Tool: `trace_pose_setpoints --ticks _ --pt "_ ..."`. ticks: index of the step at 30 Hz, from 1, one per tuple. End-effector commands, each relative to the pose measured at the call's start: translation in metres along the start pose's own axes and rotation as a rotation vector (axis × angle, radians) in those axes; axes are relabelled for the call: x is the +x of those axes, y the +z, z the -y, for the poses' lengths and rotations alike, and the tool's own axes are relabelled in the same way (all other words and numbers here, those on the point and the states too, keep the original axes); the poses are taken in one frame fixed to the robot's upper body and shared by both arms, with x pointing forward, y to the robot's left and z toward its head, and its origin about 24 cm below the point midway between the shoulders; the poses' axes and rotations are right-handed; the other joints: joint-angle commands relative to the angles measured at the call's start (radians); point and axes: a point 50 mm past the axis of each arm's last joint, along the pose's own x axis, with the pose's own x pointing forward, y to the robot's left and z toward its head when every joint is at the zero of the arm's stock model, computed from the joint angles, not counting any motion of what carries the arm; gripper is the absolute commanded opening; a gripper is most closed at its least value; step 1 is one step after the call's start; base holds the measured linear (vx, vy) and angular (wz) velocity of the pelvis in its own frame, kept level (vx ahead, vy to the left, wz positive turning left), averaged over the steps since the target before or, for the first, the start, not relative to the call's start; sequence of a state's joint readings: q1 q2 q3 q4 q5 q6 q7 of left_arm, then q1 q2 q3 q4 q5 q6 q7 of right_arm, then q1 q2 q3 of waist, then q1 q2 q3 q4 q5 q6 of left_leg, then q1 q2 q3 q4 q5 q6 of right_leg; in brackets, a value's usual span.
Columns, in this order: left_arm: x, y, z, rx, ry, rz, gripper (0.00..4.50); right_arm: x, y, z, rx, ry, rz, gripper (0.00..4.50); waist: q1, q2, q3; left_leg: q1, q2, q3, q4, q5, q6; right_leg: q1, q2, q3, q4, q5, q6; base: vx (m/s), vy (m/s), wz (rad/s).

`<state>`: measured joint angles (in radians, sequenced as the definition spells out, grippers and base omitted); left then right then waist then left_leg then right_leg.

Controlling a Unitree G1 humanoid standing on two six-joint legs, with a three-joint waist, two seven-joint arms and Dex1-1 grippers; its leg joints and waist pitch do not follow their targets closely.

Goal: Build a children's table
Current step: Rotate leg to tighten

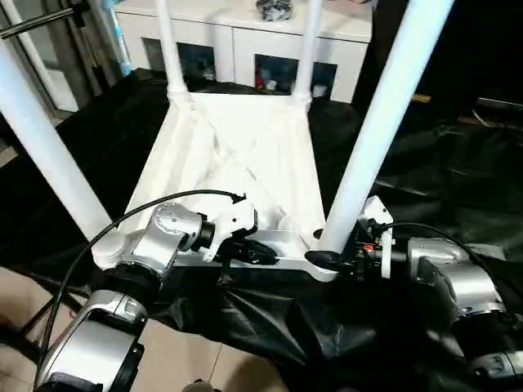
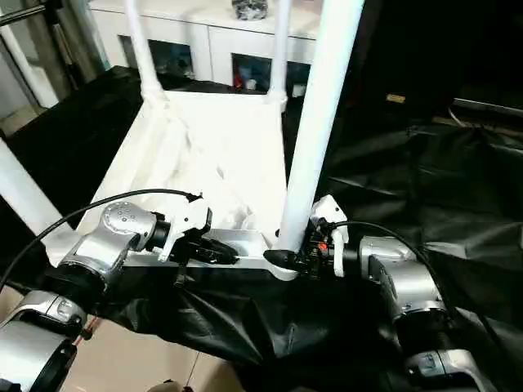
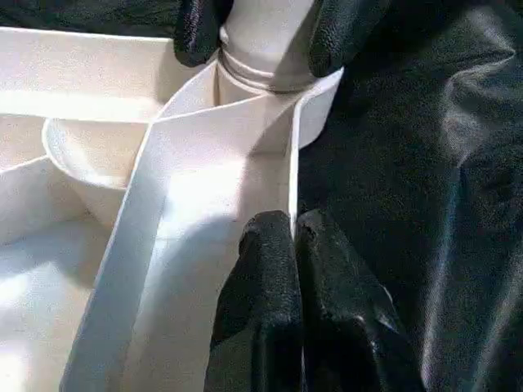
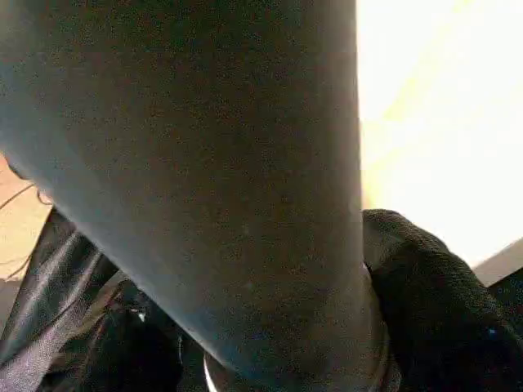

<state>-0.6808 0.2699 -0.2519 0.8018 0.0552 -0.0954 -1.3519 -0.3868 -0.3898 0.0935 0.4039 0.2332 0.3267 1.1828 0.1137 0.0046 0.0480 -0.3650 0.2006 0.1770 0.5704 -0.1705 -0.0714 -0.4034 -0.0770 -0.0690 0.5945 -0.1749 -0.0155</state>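
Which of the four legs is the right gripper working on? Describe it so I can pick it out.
Start at the upturned white tabletop on the black cloth. Four white legs stand in its corner sockets; take the near corner on the robot's right. That leg is the one with the right gripper around its base, black fingers on either side.

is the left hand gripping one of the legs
No, the left hand is shut on the tabletop rim, while the near right leg sits between the right hand's fingers.

All four legs (image 1: 384, 122) run out of view — their upper ends unseen.
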Motion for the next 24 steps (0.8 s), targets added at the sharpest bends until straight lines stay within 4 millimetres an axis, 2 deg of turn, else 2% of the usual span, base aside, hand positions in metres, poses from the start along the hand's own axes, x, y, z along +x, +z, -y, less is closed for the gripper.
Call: trace_pose_setpoints --ticks 1,4,6,8,10,11,12,13,14,16,19,20,23,24 --pt "0.008 0.011 -0.006 0.024 0.04 0.021 0.0 0.023 0.002 -0.019 -0.002 0.142 0.03 2.76 -0.003 -0.001 -0.065 0.01 0.033 -0.002 -0.057 -0.199 0.052 0.055 -0.065 0.041 -0.066 -0.174 -0.229 0.0 0.0 0.0" --pt "0.012 0.013 -0.008 -0.003 0.102 0.046 0.0 0.029 -0.002 -0.009 0.009 -0.007 0.045 2.7 -0.007 0.001 -0.062 0.011 0.033 -0.003 -0.06 -0.222 0.033 0.053 -0.067 0.041 -0.071 -0.229 -0.213 0.0 0.0 0.0" --pt "0.018 0.014 -0.009 -0.025 0.149 0.05 0.0 0.038 -0.008 0.003 0.057 -0.195 0.023 2.64 -0.019 -0.001 -0.058 0.011 0.029 -0.006 -0.065 -0.255 0.011 0.051 -0.068 0.041 -0.076 -0.298 -0.199 0.0 0.0 0.0" --pt "0.021 0.014 -0.008 -0.025 0.154 0.048 0.0 0.04 -0.011 0.004 0.065 -0.231 0.012 2.62 -0.033 -0.001 -0.054 0.012 0.026 -0.009 -0.068 -0.286 -0.002 0.052 -0.068 0.038 -0.086 -0.374 -0.172 0.0 0.0 0.0" --pt "0.024 0.015 -0.007 -0.026 0.162 0.046 0.0 0.044 -0.012 0.006 0.073 -0.275 0.009 2.57 -0.04 -0.002 -0.054 0.015 0.025 -0.009 -0.068 -0.304 0.0 0.05 -0.067 0.041 -0.092 -0.4 -0.16 0.0 0.0 0.0" --pt "0.031 0.016 -0.007 -0.034 0.182 0.043 0.0 0.051 -0.014 0.01 0.123 -0.375 0.016 2.56 -0.043 -0.006 -0.055 0.015 0.024 -0.009 -0.067 -0.297 0.004 0.049 -0.067 0.042 -0.09 -0.393 -0.161 0.0 0.0 0.0" --pt "0.035 0.017 -0.006 -0.038 0.192 0.042 0.0 0.056 -0.015 0.012 0.14 -0.433 0.017 2.56 -0.049 -0.005 -0.054 0.012 0.024 -0.009 -0.068 -0.293 0.003 0.05 -0.066 0.043 -0.089 -0.391 -0.162 0.0 0.0 0.0" --pt "0.035 0.017 -0.006 -0.038 0.192 0.042 0.0 0.056 -0.015 0.012 0.14 -0.433 0.017 2.55 -0.057 -0.002 -0.052 0.015 0.024 -0.011 -0.07 -0.306 -0.004 0.047 -0.066 0.041 -0.092 -0.409 -0.162 0.0 0.0 0.0" --pt "0.04 0.021 -0.004 -0.041 0.197 0.049 0.0 0.062 -0.017 0.014 0.158 -0.503 0.012 2.54 -0.062 -0.001 -0.052 0.015 0.024 -0.013 -0.071 -0.318 -0.006 0.048 -0.066 0.039 -0.095 -0.432 -0.154 0.0 0.0 0.0" --pt "0.047 0.026 -0.001 -0.043 0.197 0.064 0.0 0.069 -0.018 0.014 0.16 -0.563 0.009 2.54 -0.067 0.0 -0.053 0.018 0.026 -0.013 -0.071 -0.329 -0.008 0.046 -0.066 0.041 -0.094 -0.425 -0.155 0.0 0.0 0.0" --pt "0.053 0.03 0.003 -0.046 0.19 0.081 0.0 0.075 -0.017 0.012 0.133 -0.554 0.022 2.54 -0.078 0.0 -0.054 0.018 0.026 -0.012 -0.07 -0.346 -0.003 0.043 -0.063 0.041 -0.094 -0.4 -0.168 0.0 0.0 0.0" --pt "0.053 0.03 0.003 -0.047 0.19 0.082 0.0 0.076 -0.016 0.011 0.135 -0.544 0.033 3.09 -0.078 0.0 -0.053 0.018 0.024 -0.01 -0.069 -0.342 0.005 0.043 -0.061 0.043 -0.094 -0.384 -0.172 0.0 0.0 0.0" --pt "0.054 0.029 0.004 -0.048 0.196 0.081 0.0 0.075 -0.012 0.011 0.156 -0.514 0.072 3.25 -0.077 0.0 -0.054 0.017 0.024 -0.008 -0.068 -0.328 0.016 0.045 -0.06 0.044 -0.091 -0.349 -0.182 0.0 0.0 0.0" --pt "0.053 0.029 0.003 -0.049 0.198 0.08 0.0 0.074 -0.011 0.011 0.155 -0.51 0.076 3.43 -0.076 -0.001 -0.056 0.016 0.024 -0.008 -0.068 -0.323 0.017 0.047 -0.06 0.044 -0.09 -0.34 -0.184 0.0 0.0 0.0"
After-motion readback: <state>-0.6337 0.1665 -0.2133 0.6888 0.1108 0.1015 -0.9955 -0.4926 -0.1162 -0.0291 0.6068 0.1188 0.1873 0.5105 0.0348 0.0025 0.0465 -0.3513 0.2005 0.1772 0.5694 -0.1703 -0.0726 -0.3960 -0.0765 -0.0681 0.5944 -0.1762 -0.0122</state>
